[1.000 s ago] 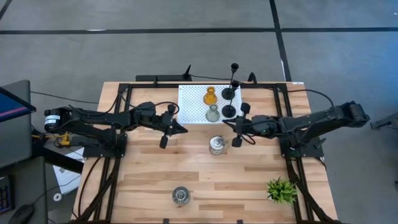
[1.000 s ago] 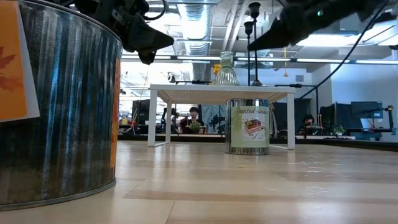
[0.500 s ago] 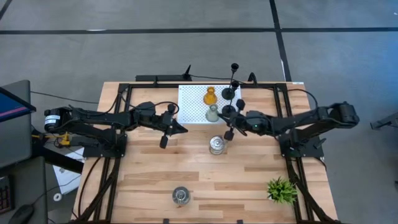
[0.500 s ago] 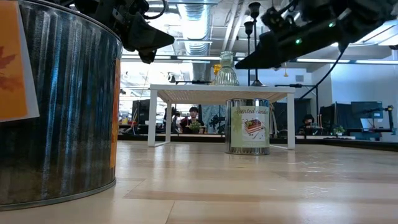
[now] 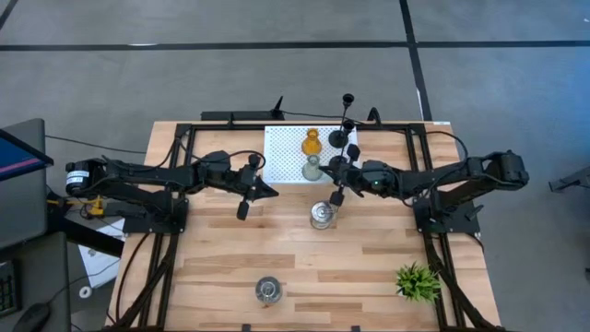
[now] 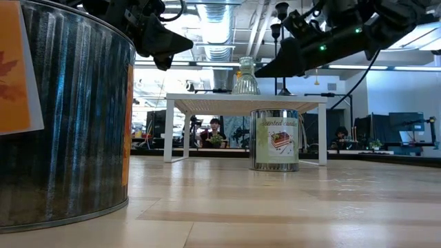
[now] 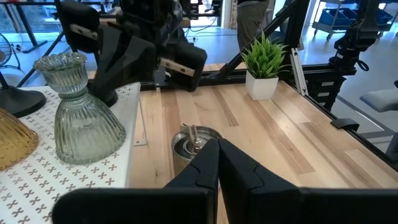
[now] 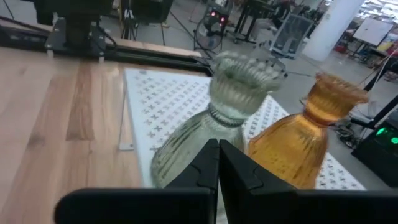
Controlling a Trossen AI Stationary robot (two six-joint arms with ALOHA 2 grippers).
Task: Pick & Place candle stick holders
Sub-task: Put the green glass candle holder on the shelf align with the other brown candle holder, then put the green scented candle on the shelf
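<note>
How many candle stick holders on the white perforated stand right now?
4 on the white perforated stand: amber glass holder, grey-green ribbed glass holder, and two black thin-stemmed holders, the nearer partly behind the right gripper.

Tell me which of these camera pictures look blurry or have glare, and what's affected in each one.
Low view: the ribbed metal tin fills the near left, soft and streaked with reflections, and bright ceiling lights wash out the room behind. Right wrist view: the grey-green glass holder and amber holder are close and slightly soft. High view: even light, no glare.
</note>
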